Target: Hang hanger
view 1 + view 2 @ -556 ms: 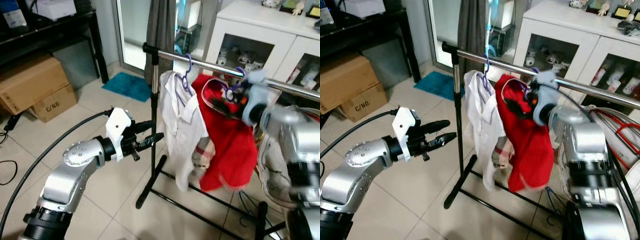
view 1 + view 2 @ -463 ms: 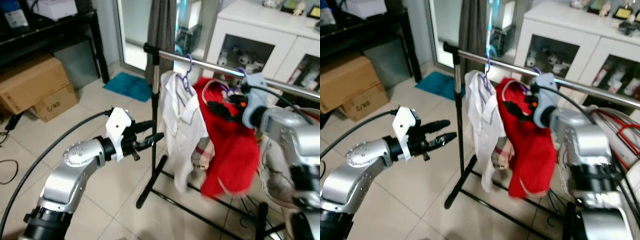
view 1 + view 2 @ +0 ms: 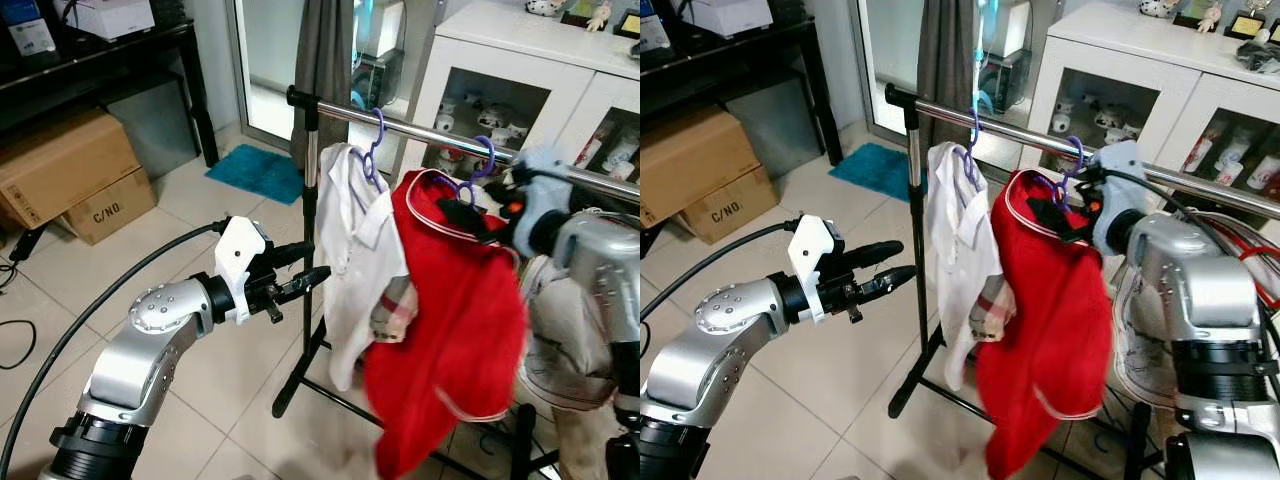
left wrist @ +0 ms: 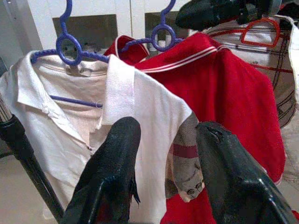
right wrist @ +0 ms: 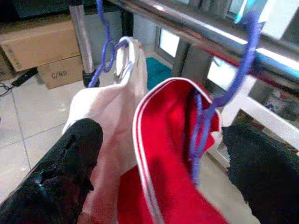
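A purple hanger carrying a red shirt has its hook over the silver rail of a clothes rack. My right gripper is at the hanger's neck just under the rail, open, its fingers wide on either side of the purple stem without touching it. A white shirt on another purple hanger hangs beside it on the left. My left gripper is open and holds nothing, in the air left of the rack's post.
Cardboard boxes sit under a black table at the left. A white glass-door cabinet stands behind the rack. A plaid part of the white shirt's sleeve hangs between the white and red shirts. There is a teal mat, and a black cable on the tiled floor.
My right arm has shifted right along the rail. The red shirt has swung, and its hem now reaches lower and to the left. The left arm has stayed still.
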Controlling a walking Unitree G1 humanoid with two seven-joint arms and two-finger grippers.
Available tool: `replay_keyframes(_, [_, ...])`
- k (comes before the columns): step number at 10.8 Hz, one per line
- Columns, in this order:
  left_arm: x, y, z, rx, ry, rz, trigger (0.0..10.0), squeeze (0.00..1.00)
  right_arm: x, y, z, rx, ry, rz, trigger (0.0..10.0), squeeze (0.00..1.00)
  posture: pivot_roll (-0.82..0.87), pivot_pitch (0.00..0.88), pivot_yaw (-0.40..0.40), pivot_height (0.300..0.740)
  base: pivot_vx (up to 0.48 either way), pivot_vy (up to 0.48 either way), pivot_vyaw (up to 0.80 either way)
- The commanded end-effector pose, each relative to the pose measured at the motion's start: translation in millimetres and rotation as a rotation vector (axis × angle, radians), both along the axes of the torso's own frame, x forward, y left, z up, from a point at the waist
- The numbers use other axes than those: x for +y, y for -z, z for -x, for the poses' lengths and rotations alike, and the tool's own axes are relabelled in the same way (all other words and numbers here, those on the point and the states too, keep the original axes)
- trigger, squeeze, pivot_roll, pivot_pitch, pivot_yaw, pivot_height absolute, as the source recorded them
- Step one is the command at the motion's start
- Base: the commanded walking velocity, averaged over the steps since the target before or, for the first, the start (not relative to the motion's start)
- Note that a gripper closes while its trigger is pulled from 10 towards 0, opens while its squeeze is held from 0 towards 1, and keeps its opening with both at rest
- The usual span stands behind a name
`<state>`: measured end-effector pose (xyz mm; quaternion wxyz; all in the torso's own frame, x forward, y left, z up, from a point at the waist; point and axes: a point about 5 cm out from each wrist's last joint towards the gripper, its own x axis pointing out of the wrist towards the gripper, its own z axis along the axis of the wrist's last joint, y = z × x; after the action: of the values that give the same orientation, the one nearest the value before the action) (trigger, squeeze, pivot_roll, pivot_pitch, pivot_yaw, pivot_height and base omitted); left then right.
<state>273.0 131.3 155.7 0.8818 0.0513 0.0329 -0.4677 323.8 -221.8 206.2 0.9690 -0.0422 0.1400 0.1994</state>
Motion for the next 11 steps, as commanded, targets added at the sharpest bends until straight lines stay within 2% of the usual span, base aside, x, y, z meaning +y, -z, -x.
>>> replay_keyframes(1, [-2.2, -2, 0.5, -0.013, 0.011, -0.005, 10.0, 0.0, -5.2, -8, -0.4, -0.012, 0.013, -0.008, 10.0, 0.0, -0.16, 0.0, -0.015, 0.74, 0.0, 0.0, 0.0])
replay_keyframes(3, [-3.6, -2, 0.3, -0.011, 0.015, -0.003, 10.0, 0.0, -4.5, 5, -14.0, 0.053, 0.088, -0.024, 10.0, 0.0, -0.16, 0.0, -0.017, 0.74, 0.0, 0.0, 0.0])
replay_keyframes(5, [-4.3, -2, 0.7, -0.013, 0.015, -0.004, 10.0, 0.0, 1.9, 14, -28.2, 0.087, 0.184, -0.11, 10.0, 0.0, -0.16, 0.0, -0.021, 0.74, 0.0, 0.0, 0.0])
replay_keyframes(6, [-4.3, -1, 0.6, -0.013, 0.012, -0.004, 10.0, 0.0, 8.9, 13, -33.7, 0.083, 0.2, -0.163, 8.9, 0.0, -0.15, 0.0, -0.025, 0.74, 0.0, 0.0, 0.0])
replay_keyframes(8, [-4.8, -1, 0.6, -0.014, 0.011, -0.002, 10.0, 0.0, 9.3, 15, -39.4, 0.086, 0.239, -0.162, 3.2, 0.0, -0.16, 0.0, -0.027, 0.74, 0.0, 0.0, 0.0])
replay_keyframes(10, [-4.9, -1, 0.6, -0.013, 0.01, -0.005, 10.0, 0.0, 5.3, 18, -42.3, 0.089, 0.29, -0.153, 0.2, 0.0, -0.16, 0.0, -0.028, 0.74, 0.0, 0.0, 0.0])
replay_keyframes(11, [-5.1, 0, 0.1, -0.013, 0.01, -0.006, 10.0, 0.0, 1.7, 18, -44.6, 0.074, 0.327, -0.133, 0.0, 0.0, -0.16, 0.0, -0.027, 0.74, 0.0, 0.0, 0.0])
